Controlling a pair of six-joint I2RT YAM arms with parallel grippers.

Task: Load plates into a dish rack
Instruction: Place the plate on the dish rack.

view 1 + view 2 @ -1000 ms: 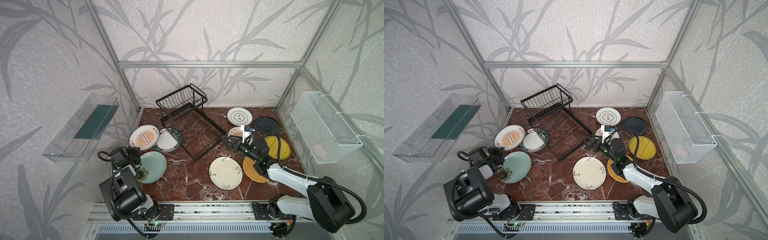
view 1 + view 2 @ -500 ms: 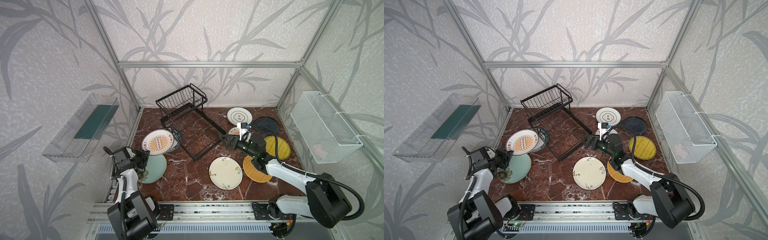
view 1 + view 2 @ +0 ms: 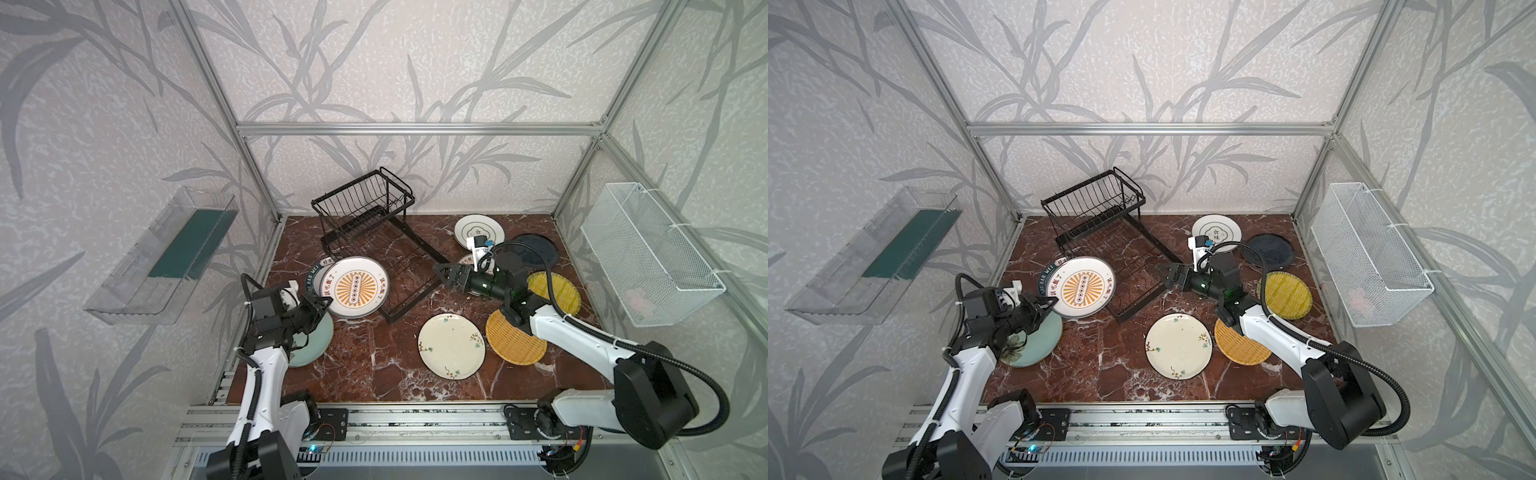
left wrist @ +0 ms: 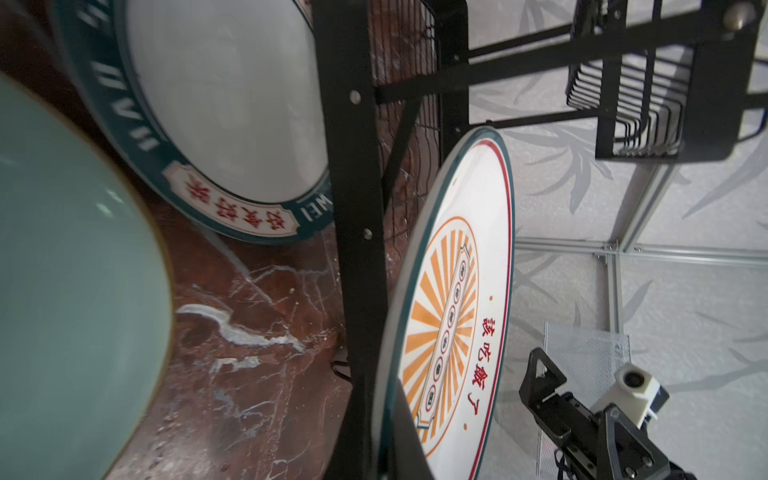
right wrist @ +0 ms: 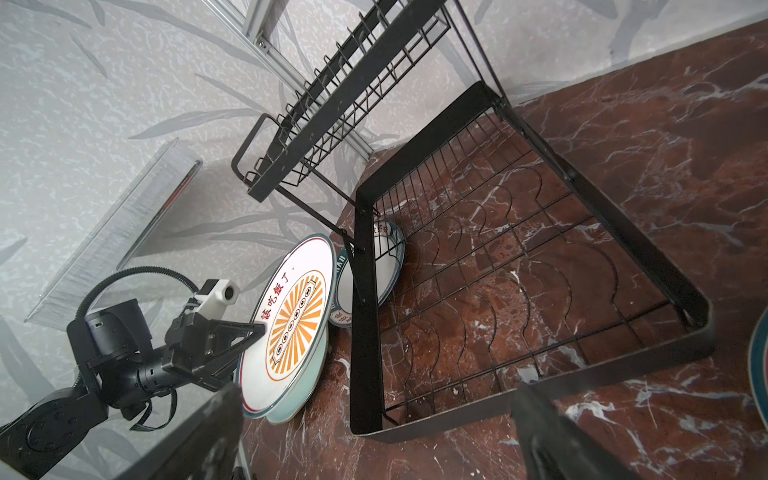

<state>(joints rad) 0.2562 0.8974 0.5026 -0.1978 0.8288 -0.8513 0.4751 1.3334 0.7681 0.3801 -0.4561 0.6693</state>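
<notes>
My left gripper is shut on the rim of the white plate with the orange sunburst, which hangs tilted above the table beside the dish rack's lower tray. In the left wrist view the plate stands on edge against the rack's black frame. My right gripper is open and holds nothing, just off the tray's near corner. The raised upper basket holds no plates. On the table lie a teal-rimmed plate, a pale green one and a cream floral one.
Two yellow woven discs, a dark blue plate and a white emblem plate lie right of the rack. A clear bin hangs on the left wall, a white mesh basket on the right wall.
The left arm has risen and swung toward the rack, lifting the sunburst plate off the table. The right gripper has edged toward the tray's corner, still open.
</notes>
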